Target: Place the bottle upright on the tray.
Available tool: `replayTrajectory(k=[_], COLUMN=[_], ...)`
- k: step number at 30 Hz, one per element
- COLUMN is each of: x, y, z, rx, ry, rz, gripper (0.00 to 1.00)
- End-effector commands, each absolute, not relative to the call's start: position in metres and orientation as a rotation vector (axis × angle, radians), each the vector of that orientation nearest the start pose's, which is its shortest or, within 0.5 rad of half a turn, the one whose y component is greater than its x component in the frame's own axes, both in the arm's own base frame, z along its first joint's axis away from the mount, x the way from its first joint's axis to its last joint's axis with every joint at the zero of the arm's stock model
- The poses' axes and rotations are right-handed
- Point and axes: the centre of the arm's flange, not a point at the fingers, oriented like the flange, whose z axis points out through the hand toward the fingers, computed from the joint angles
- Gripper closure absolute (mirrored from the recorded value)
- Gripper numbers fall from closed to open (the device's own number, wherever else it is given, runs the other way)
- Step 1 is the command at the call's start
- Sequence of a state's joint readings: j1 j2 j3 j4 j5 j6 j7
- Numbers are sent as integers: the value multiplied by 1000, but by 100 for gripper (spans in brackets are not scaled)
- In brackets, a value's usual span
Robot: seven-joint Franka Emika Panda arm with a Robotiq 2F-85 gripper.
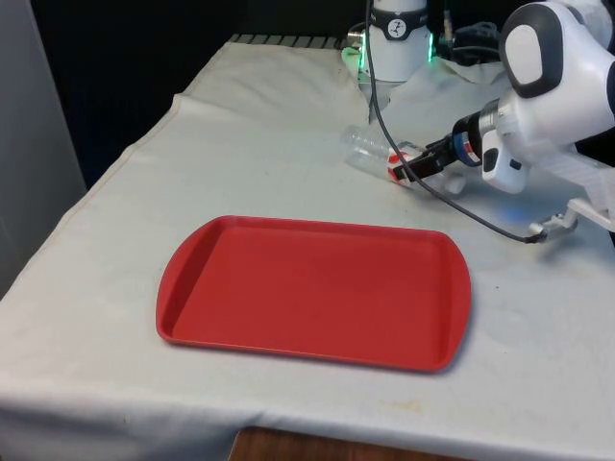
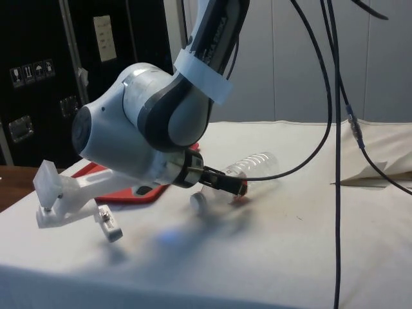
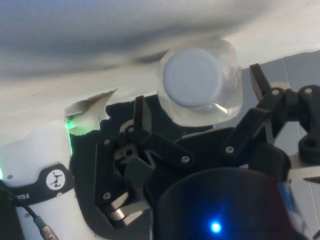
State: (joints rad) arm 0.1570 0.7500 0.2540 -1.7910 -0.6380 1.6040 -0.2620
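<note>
The red tray (image 1: 313, 291) lies near the table's front; beyond it the clear bottle (image 1: 377, 153) lies on its side on the cloth, long axis in line with the gripper (image 1: 408, 170), whose fingers stand apart around its capped end

— What sort of place is this?

— A lab — a robotics test room, I'd say. My table (image 1: 115, 288) wears a plain white cloth. Beyond the table hang black curtains (image 1: 125, 67); to its side stand dark cabinets (image 2: 38, 71) with labels and latches. Black cables (image 2: 335, 129) trail from my arm above the table.
</note>
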Motion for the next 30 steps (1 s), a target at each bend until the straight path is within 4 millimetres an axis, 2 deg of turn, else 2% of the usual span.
replayTrajectory(k=[1, 21, 23, 28, 29, 30], x=[523, 518, 518, 518, 518, 518], y=[160, 155, 154, 154, 155, 155], z=[114, 112, 111, 111, 111, 113], rx=[-2853, -2838, -2840, -2840, -2839, -2837], ry=[-1600, -1593, -1592, -1592, -1592, -1592], rz=[1471, 1495, 1495, 1495, 1498, 1501], gripper=[0, 1, 14, 52, 64, 69])
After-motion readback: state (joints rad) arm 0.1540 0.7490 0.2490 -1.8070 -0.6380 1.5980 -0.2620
